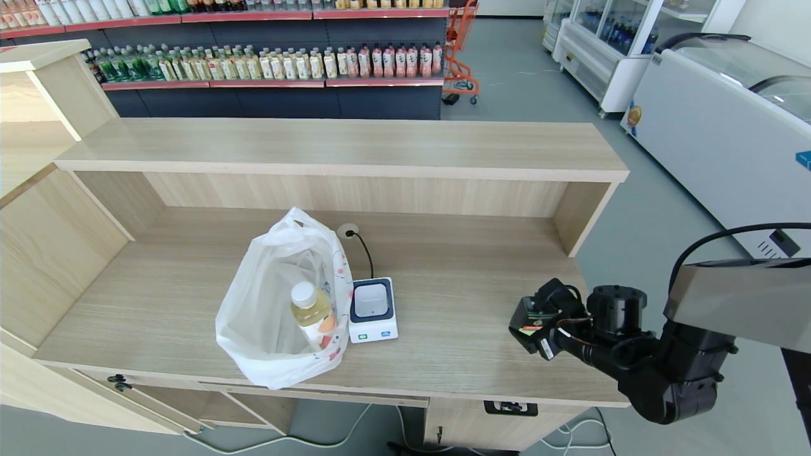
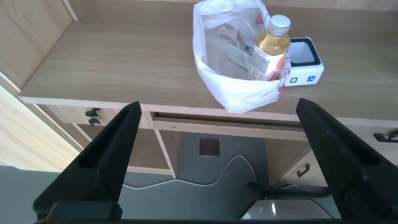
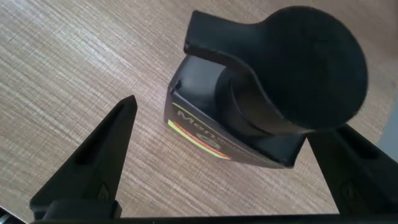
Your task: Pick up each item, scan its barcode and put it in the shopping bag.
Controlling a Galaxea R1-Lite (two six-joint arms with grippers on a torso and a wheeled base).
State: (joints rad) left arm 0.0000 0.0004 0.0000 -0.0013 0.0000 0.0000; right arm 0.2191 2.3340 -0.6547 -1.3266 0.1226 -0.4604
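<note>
While one bag holds one bottle, one scanner sits beside.

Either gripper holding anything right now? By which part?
Nothing held. Left gripper open, empty. Right gripper open, straddling a black item on the counter, gaps both sides.

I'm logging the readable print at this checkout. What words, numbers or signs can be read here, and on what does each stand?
Dark box: pale lettering, partly covered, unreadable.
Bottle label, in the shopping bag: too small.
Scanner front: two small marks, unreadable.
Freezer stickers: blurred.
No text can be quoted.
</note>
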